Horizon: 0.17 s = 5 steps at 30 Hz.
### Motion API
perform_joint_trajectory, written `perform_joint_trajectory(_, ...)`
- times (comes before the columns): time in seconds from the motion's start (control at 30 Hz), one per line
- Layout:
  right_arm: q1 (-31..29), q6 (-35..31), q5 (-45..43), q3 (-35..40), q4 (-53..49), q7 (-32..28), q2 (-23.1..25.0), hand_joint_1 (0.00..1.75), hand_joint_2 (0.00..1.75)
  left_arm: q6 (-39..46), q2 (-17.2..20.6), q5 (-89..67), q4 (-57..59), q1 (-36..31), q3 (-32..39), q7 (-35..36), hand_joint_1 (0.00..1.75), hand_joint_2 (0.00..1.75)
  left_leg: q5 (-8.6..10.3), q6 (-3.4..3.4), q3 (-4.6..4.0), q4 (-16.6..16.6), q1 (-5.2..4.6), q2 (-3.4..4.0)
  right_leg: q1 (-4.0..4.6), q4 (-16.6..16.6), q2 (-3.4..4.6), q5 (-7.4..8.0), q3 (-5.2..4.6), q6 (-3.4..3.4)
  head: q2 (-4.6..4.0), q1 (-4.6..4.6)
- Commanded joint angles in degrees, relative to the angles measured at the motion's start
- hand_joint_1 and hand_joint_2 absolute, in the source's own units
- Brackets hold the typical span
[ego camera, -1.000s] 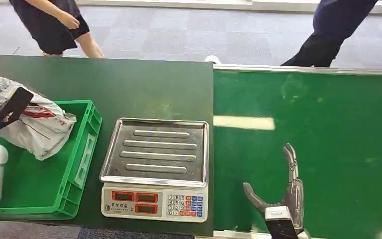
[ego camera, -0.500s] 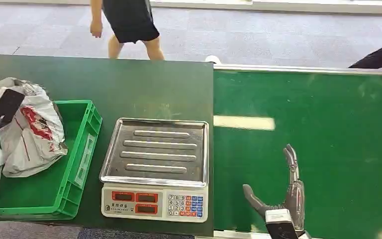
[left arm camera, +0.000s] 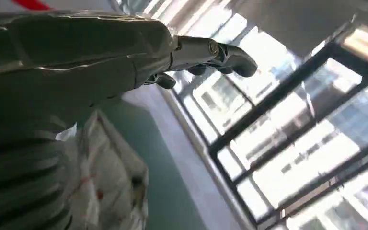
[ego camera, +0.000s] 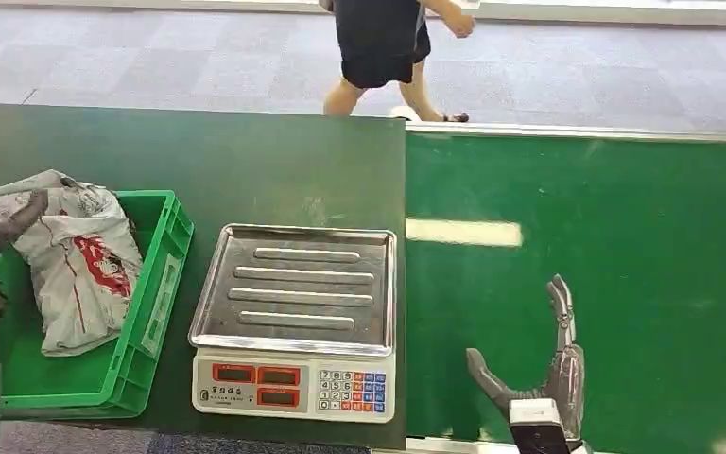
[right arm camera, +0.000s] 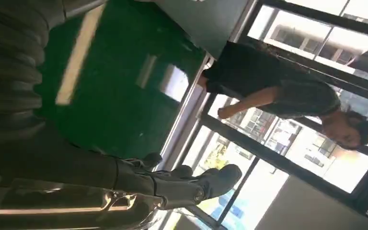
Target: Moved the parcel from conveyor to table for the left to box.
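Parcel (ego camera: 76,270), a crumpled grey-white poly bag with red print, lies in the green crate (ego camera: 156,312) at the left end of the table (ego camera: 274,170), slumped against the crate's right and far side. So the boxing end looks done or nearly so, my read.

Left hand (ego camera: 5,222) sits at the parcel's upper left corner. I see a grey thumb over the bag's edge, so I can't tell if the fingers are gripping it or just resting there. The left wrist view shows the fingers (left arm camera: 220,50) extended and only lightly curled, with the bag below the wrist rather than between them. That leans toward released, but I won't call it.

Right hand (ego camera: 539,364) hovers low over the green conveyor (ego camera: 624,246) at the near edge, fingers spread wide and holding nothing. It looks parked there ready for the next parcel. No parcel on the belt in what I can see.

Scale (ego camera: 298,317) sits between crate and conveyor, steel tray bare. That makes it the natural handover spot between the two hands, I'd guess.

A person (ego camera: 383,47) walks past beyond the table, well apart from everything.
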Motion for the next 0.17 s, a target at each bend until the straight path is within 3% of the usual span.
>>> perform_joint_trajectory(0.03, 0.11, 2.24, 0.01, -3.85, 1.74, -1.09, 0.92, 0.00, 1.75, -14.43, -5.83, 12.83, -11.53, 9.76, 2.43, -4.56, 0.00, 1.75, 0.00, 0.06, 0.04, -0.06, -0.01, -0.01, 0.01, -0.06, -0.01, 0.00, 0.06, -0.09, 0.00, 0.02)
perform_joint_trajectory(0.1, -0.28, 2.55, -0.04, -3.82, 2.09, -1.16, 1.24, 0.00, 1.75, -15.23, -10.35, 21.65, -17.26, 13.86, 4.83, -11.10, 0.00, 1.75, -0.02, 0.06, 0.07, -0.08, -0.02, 0.16, 0.00, -0.07, 0.13, 0.02, 0.01, -0.11, 0.00, 0.00)
perform_joint_trajectory(0.17, -0.14, 2.30, -0.31, -3.70, 1.81, -1.14, 1.23, 0.00, 1.75, -12.04, -14.61, 23.03, -22.65, 18.98, 2.82, -14.56, 0.00, 1.75, -0.01, 0.11, 0.17, -0.19, -0.06, 0.19, -0.02, -0.16, 0.17, 0.02, 0.11, -0.13, 0.00, 0.00)
